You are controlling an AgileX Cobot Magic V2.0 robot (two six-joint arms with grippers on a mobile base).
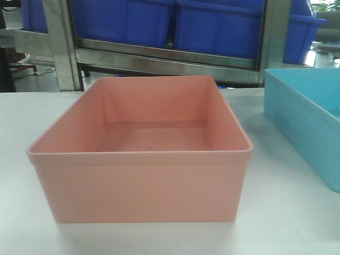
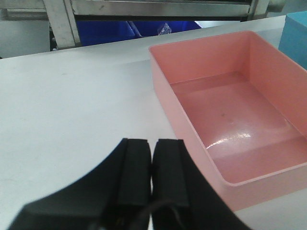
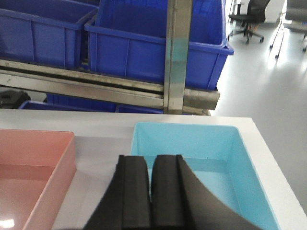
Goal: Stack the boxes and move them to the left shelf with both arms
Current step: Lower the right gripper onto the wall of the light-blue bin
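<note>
The salmon-pink bin [image 1: 138,180] stands open-topped and empty in the middle of the white counter [image 1: 287,228]; its walls are smooth, its rim rolled, its glossy floor catching a glare; the sky-blue bin [image 1: 305,114], of like shape and also empty, sits just to its right, not touching it; the left claw [image 2: 152,149] hovers over bare counter beside the pink bin's left wall, dark pads pressed together on nothing; the right claw [image 3: 151,167] hangs over the blue bin's near edge, likewise closed and empty; behind, a steel-framed rack [image 1: 62,48] carries dark blue bins [image 1: 218,26].
</note>
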